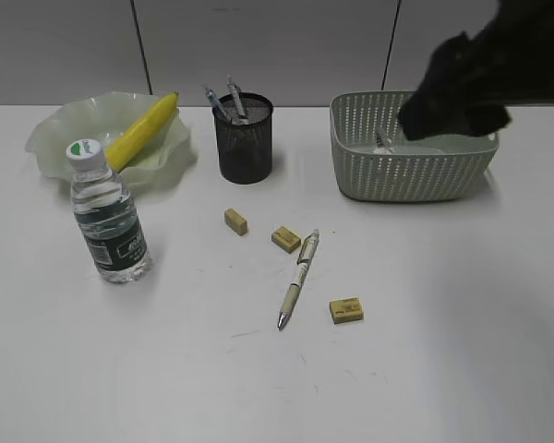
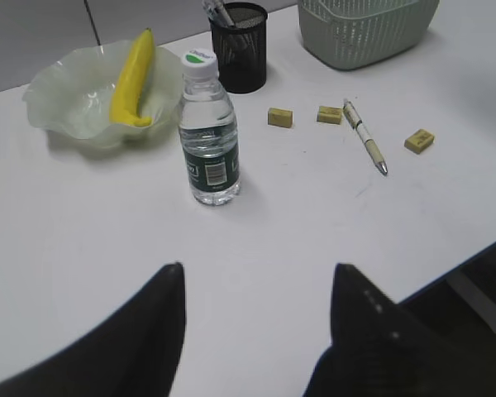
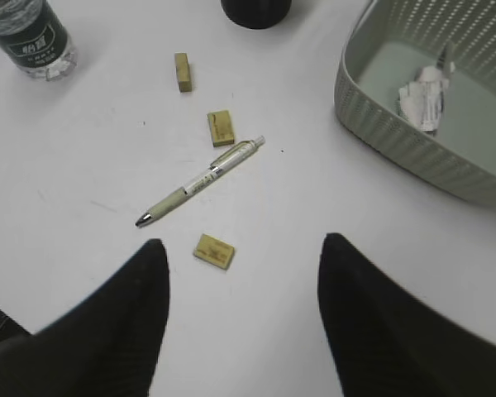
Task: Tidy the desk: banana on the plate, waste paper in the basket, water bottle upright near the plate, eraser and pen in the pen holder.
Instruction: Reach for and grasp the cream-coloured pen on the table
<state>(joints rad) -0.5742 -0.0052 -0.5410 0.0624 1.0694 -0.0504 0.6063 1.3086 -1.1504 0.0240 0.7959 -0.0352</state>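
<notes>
Both tools, left (image 2: 256, 285) and right (image 3: 244, 265), stood parted and empty above the table (image 1: 462, 351). The banana (image 1: 143, 130) lay in the plate (image 1: 55, 134) near the table's far left corner, the waste paper (image 3: 422, 95) in the basket (image 1: 411, 175). The pen (image 1: 297, 279) and three erasers (image 1: 286, 239) lay mid-table, the water bottle (image 1: 109, 224) upright beside the plate.

Desk (image 1: 443, 369): plain white. Banana (image 1: 144, 130): bright yellow. Plate (image 1: 55, 138): translucent pale green. Bottle (image 1: 109, 214): clear, dark green label, white cap with green top. Pen holder (image 1: 245, 140): black mesh. Basket (image 1: 411, 171): pale sage green, perforated sides. Paper (image 3: 422, 95): grey-white, printed. Three erasers (image 1: 346, 309): tan-yellow. Pen (image 1: 298, 277): beige and white, silver tip. Grippers (image 3: 240, 314): black.
</notes>
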